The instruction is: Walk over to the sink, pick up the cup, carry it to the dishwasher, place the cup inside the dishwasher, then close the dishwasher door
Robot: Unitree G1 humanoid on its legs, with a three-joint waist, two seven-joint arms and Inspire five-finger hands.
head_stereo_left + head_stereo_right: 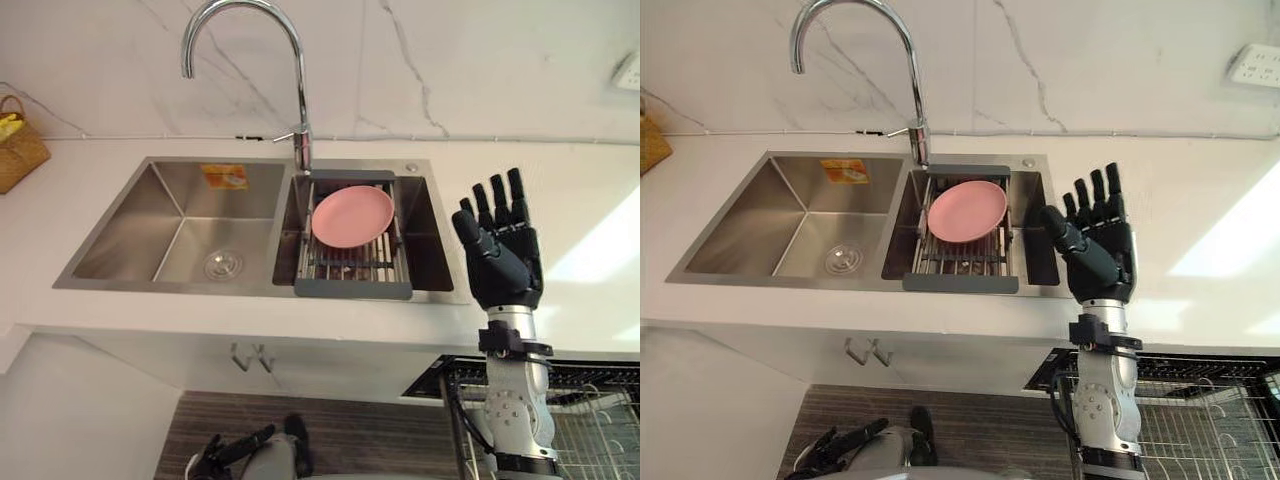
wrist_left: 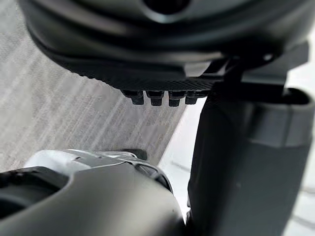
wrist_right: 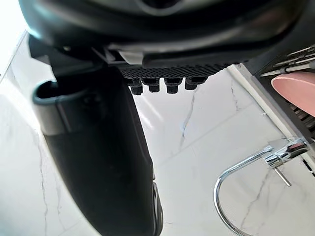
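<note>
Sink [image 1: 120, 235] holds a rack [image 1: 352, 288] with a pink plate [image 1: 352, 214]; right hand [image 1: 500, 255] spread, left hand [image 1: 235, 447] hanging relaxed.

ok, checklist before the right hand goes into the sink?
1. Target is a cup: not ok. The dark slatted rack over the right basin holds a round pink plate instead.
2. Right hand open, fingers straight: ok.
3. Right hand empty: ok.
4. Path to the plate: ok. The hand is raised above the counter to the right of the stainless steel sink, and the chrome gooseneck tap stands behind the rack.
5. Left hand low and out of the way: ok.
6. Dishwasher open: ok, judging by the wire dishwasher basket below the counter.
</note>
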